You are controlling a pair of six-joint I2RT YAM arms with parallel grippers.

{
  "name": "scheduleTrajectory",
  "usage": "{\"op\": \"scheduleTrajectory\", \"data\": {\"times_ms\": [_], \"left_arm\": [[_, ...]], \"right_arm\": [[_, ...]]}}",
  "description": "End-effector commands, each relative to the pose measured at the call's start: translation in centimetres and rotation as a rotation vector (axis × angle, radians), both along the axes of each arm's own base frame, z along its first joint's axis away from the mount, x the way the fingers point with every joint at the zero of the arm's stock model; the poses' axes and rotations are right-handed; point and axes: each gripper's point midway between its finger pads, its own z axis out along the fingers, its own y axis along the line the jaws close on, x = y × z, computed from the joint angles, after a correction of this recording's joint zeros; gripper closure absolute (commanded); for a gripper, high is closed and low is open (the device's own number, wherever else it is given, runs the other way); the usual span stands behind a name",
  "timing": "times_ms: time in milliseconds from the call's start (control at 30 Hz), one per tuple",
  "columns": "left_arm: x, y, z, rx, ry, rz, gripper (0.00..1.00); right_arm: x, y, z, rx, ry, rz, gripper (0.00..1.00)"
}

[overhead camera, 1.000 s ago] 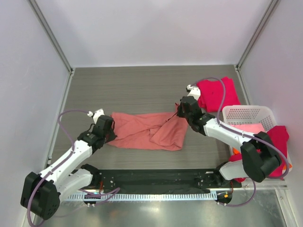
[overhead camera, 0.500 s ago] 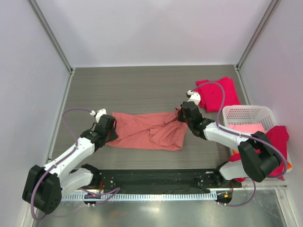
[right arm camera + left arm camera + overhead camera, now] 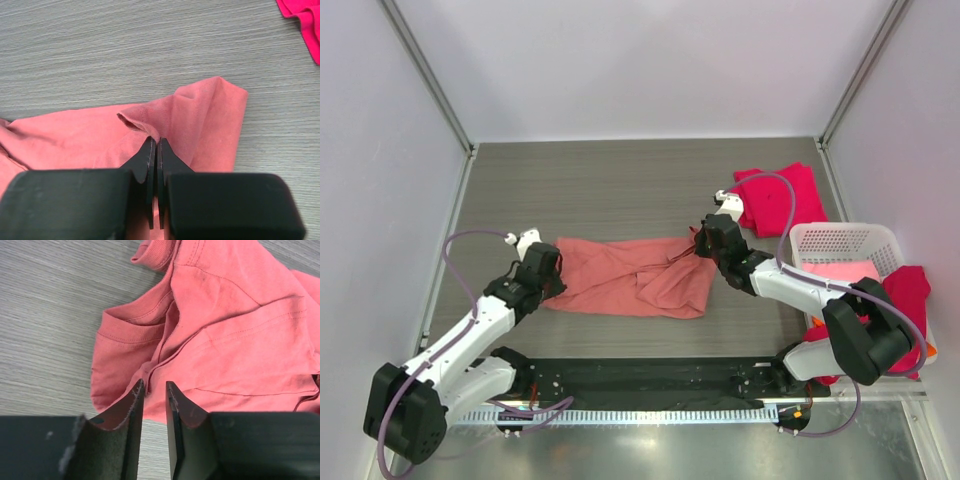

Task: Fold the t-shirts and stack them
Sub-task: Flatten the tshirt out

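Evidently the salmon t-shirt (image 3: pixel 620 283) was being laid out for folding. It stretched across the middle of the desk (image 3: pixel 600 185) between the two arms, rumpled and twisted rather than flat. The right pincer (image 3: pixel 154 142) was clamped on a raised ridge of cloth at the shirt's far right corner, its halves pressed together with only thin fabric between. That grip probably served to draw the corner out or carry it over. The left pincer (image 3: pixel 154 386) stood slightly apart at the opposite end, just over the shirt's edge, with no cloth visibly caught in the narrow slot. I judged it placed for a fresh bite there.

A crimson t-shirt (image 3: pixel 775 198) lay apart at the desk's far right, likely the start of the stack. A light pink t-shirt (image 3: pixel 847 270) waited in the white basket (image 3: pixel 820 233), and a red t-shirt (image 3: pixel 910 285) draped over its outer side.

Only the overhead view showed the whole layout, including the basket and the other shirts. The right wrist view alone made the pinch plain and showed the corner doubled over. The left wrist view alone revealed the slot between the halves and the stitched hems bunched beside it, which the arm hid from above.
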Motion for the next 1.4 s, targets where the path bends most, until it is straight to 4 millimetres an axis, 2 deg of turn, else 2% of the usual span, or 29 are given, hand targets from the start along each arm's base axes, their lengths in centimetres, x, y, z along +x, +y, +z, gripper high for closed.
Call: {"op": "scheduleTrajectory", "data": {"times_ms": [0,100,267,300,433,567,667,867,900,933,967,1000,1067,1100,1167,1200,1233,1267,1333,1367], "left_arm": [[0.8,0.2,1.1,0.019,-0.030,0.008,0.74],[0.9,0.1,0.7,0.028,-0.008,0.008,0.70],[1.1,0.1,-0.5,0.061,0.043,0.003,0.70],[1.2,0.2,-0.5,0.065,0.043,0.005,0.71],[1.2,0.3,-0.4,0.068,0.035,0.015,0.89],[1.3,0.6,0.6,0.063,-0.004,0.030,0.90],[1.5,0.9,1.7,0.061,-0.037,0.046,1.00],[1.9,1.1,3.6,0.046,-0.082,0.079,1.00],[2.2,0.9,4.3,0.031,-0.097,0.086,1.00],[2.3,0.9,4.7,0.024,-0.108,0.091,1.00],[2.6,0.8,6.0,0.005,-0.141,0.100,1.00],[2.7,0.9,6.7,0.000,-0.159,0.110,1.00],[3.1,0.9,8.3,-0.020,-0.196,0.122,1.00],[3.4,0.8,10.0,-0.039,-0.231,0.128,1.00],[3.7,0.9,11.9,-0.047,-0.265,0.137,1.00],[3.9,1.0,13.6,-0.055,-0.288,0.143,1.00],[4.0,1.2,14.5,-0.054,-0.300,0.150,1.00],[4.3,1.3,16.5,-0.067,-0.334,0.156,1.00],[4.1,1.8,17.8,-0.053,-0.341,0.160,1.00],[4.2,2.0,19.7,-0.061,-0.376,0.164,1.00]], "right_arm": [[0.6,0.2,1.3,0.028,-0.050,-0.006,0.99],[0.6,0.2,1.3,0.028,-0.050,-0.006,0.99],[0.5,0.2,1.2,0.027,-0.050,-0.007,0.99],[0.5,0.2,1.3,0.028,-0.051,-0.007,0.99],[0.5,0.1,1.4,0.027,-0.055,-0.007,0.99],[0.6,0.2,1.3,0.029,-0.054,-0.005,0.99],[0.6,0.2,1.3,0.026,-0.053,-0.006,0.99],[0.2,-1.1,2.0,-0.002,-0.055,-0.051,0.99],[0.2,-1.9,3.4,0.000,-0.083,-0.087,0.99],[-0.4,-2.7,3.5,-0.018,-0.070,-0.106,0.99],[-0.6,-3.3,4.0,-0.012,-0.075,-0.135,0.99],[-0.9,-4.2,5.7,0.006,-0.111,-0.165,0.99],[-1.9,-5.1,6.1,0.003,-0.098,-0.176,0.99],[-2.3,-5.6,7.2,0.021,-0.122,-0.187,0.99],[-3.2,-6.4,7.2,0.012,-0.106,-0.203,0.99],[-3.5,-6.8,7.4,0.008,-0.106,-0.218,0.99],[-4.0,-7.4,7.5,0.002,-0.101,-0.232,0.99],[-4.2,-7.7,7.7,-0.001,-0.100,-0.240,0.99],[-4.7,-8.1,8.1,0.001,-0.101,-0.246,0.99],[-4.9,-8.3,8.2,0.008,-0.102,-0.250,0.99]]}}
